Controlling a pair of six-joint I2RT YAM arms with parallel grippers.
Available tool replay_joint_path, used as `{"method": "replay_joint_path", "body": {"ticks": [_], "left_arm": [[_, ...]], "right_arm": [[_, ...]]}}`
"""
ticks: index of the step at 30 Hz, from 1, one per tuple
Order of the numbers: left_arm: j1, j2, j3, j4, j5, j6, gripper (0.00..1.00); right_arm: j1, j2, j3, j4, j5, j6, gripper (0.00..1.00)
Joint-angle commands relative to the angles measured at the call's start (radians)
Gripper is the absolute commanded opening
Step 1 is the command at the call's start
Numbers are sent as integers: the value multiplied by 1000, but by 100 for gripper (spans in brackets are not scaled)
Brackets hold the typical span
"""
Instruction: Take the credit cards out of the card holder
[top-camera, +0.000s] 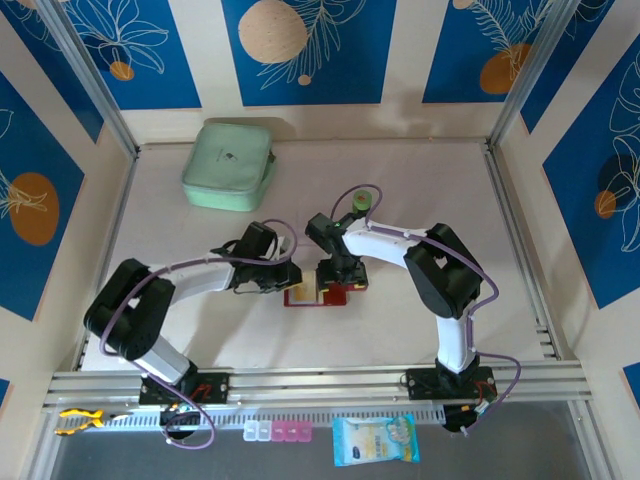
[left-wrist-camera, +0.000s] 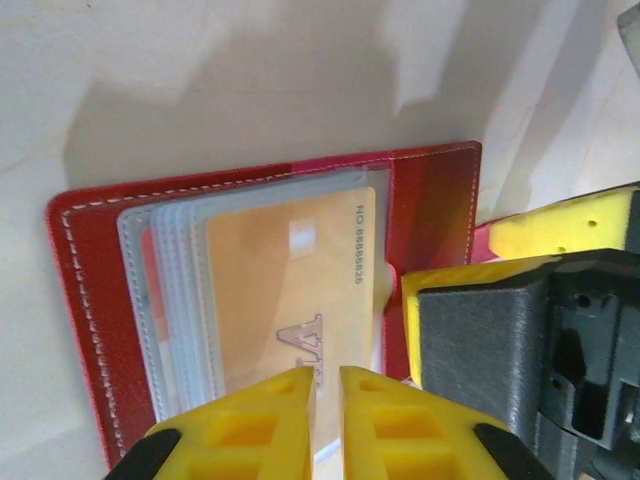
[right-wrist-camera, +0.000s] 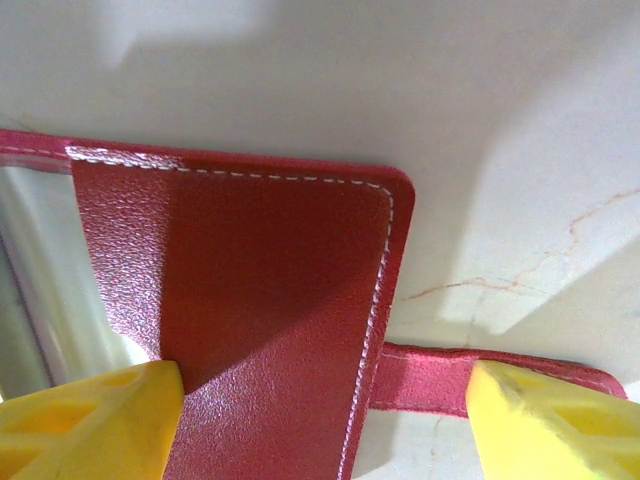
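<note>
Though the wallet (top-camera: 335, 293) lies opened flat on the table (top-camera: 420, 190), no card is out of it yet as far as I can see. Nothing card-like lies on the table around the wallet, and the top card (left-wrist-camera: 290, 300), an orange-yellow one, sits in its clear sleeve (left-wrist-camera: 170, 290) with more sleeves stacked beneath it. I judge the job to be at its first pull, with every card left to take. My left claw (left-wrist-camera: 327, 390) is narrowed to a sliver at the edge of that card nearest me and is still closing, not yet pinching it. My right claw (right-wrist-camera: 325, 400) stands wide, one finger on the wallet's other flap and the other by the snap tab (right-wrist-camera: 430, 380); it grips nothing and seems to be pressing the wallet down. The left wrist view gives me the card, the sleeves and the closing fingertips, while the right wrist view gives the bare red flap and the tab instead. The top view sets both claws meeting at the wallet, with a mint-green case (top-camera: 230, 165) well beyond it.
</note>
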Motion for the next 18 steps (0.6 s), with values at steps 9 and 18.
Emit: {"method": "replay_joint_path", "body": {"ticks": [9,18], "left_arm": [[-3,31,1,-94,-75,74,13],[-2,31,-18,-67,-61,60,12]], "right_arm": [[22,45,-9,-52,19,10,76],[23,-27,11,-79,24,10,75]]}}
